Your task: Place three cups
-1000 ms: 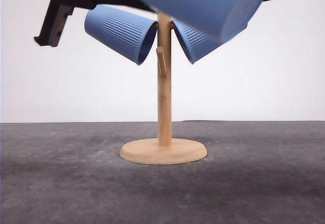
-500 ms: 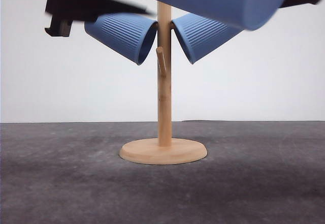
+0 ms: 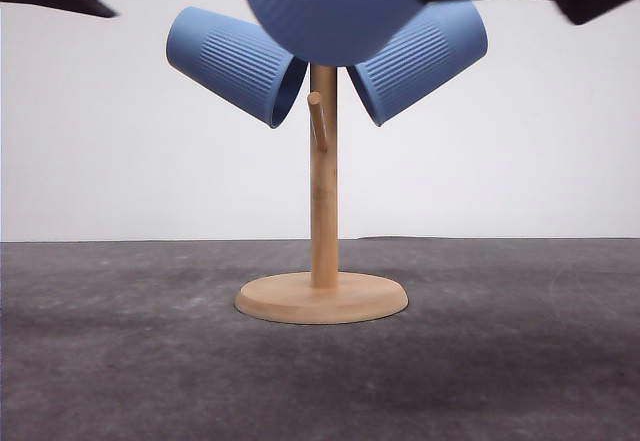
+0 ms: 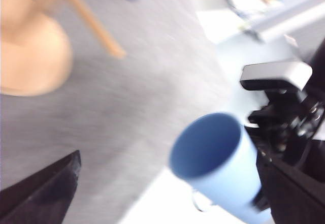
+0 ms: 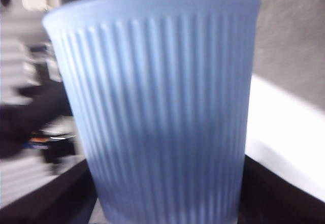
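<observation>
Front view: set low, near table level, facing forward at the wooden peg stand (image 3: 322, 201) against a white wall. Left wrist view: looking down obliquely over grey table (image 4: 132, 107), blurred, taking in the stand's base (image 4: 31, 51) and a held cup (image 4: 218, 163). Right wrist view: very close on that same cup (image 5: 157, 107). Shared by all three: the held cup (image 3: 330, 6).
</observation>
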Tool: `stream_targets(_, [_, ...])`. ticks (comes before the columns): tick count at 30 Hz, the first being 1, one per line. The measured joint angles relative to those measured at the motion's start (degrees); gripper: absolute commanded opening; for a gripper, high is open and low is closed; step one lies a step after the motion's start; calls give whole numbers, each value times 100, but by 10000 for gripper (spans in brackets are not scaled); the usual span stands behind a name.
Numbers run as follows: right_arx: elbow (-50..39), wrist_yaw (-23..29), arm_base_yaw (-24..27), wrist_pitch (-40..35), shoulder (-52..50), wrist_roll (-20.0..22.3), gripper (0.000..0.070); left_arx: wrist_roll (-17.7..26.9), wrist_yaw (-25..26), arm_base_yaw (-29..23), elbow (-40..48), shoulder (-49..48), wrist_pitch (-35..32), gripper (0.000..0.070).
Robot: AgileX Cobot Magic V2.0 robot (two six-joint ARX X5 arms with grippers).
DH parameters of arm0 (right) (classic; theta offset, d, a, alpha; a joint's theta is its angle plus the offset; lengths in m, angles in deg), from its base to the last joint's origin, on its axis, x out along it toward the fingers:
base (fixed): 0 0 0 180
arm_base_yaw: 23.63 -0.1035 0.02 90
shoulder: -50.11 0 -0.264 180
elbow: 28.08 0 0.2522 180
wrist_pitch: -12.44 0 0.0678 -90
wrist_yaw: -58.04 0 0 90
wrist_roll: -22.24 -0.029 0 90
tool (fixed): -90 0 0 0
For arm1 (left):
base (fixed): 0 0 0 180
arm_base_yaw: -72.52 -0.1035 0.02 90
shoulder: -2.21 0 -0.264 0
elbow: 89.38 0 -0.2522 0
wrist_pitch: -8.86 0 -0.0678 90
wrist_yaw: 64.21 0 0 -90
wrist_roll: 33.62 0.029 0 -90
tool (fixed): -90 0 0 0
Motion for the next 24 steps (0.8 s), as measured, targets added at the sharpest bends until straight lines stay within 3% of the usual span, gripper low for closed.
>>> stream_targets(3, [7, -550, 227, -795, 488, -848, 424, 194, -28, -205, 0, -212, 169, 675])
stream_targets(10, [7, -695, 657, -2304, 1527, -2473, 424, 320, -28, -401, 0, -390, 184, 675])
stream_targets(16, [7, -690, 898, -3056, 2027, -3097, 424, 397, -30, -440, 0, -390, 162, 675])
stream_targets(24, [7, -618, 1033, -3651, 2491, -3378, 424, 455, -30, -460, 0, -390, 145, 675])
